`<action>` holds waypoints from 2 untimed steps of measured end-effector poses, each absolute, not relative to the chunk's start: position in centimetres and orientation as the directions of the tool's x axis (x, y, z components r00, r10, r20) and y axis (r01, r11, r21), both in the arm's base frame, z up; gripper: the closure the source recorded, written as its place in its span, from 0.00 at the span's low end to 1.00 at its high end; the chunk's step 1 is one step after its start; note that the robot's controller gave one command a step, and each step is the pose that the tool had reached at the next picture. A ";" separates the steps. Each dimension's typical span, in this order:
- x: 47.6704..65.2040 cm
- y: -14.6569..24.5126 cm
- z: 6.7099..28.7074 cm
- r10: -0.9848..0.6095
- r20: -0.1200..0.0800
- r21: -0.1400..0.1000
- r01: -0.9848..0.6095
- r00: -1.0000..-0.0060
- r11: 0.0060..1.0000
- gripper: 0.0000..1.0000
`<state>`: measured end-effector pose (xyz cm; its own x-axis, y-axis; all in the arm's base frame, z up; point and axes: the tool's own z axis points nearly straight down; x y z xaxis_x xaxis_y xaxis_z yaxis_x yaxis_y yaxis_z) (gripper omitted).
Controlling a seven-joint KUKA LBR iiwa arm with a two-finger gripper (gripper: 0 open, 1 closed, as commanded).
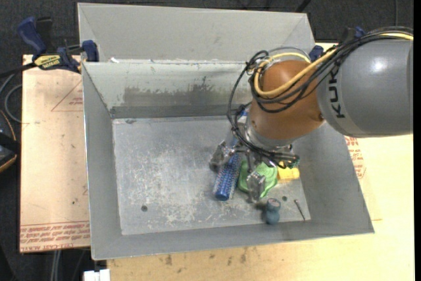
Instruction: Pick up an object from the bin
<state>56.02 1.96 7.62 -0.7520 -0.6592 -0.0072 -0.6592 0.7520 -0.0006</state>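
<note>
My gripper (241, 172) hangs low over the right half of the bin floor, under the orange cover. Its two grey fingers (221, 158) stand apart, so it is open. A blue bristly roller-shaped brush (225, 182) lies slanted just below the left finger, its upper end reaching in between the fingers. A bright green thing (252, 176) lies beside it, partly under the right finger. To the right, a small yellow piece (289, 174) pokes out from under the cover. Nothing is gripped.
A small dark teal lump (272, 210) and a thin dark stick (299, 209) lie near the bin's front right corner. The arm comes in from the right and hides part of the bin's right side.
</note>
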 end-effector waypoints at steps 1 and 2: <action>56.1 2.1 7.7 -0.657 -0.005 0.000 -0.657 -0.754 0.754 0.00; 56.2 2.1 7.8 -0.654 -0.003 0.001 -0.654 -0.757 0.757 0.00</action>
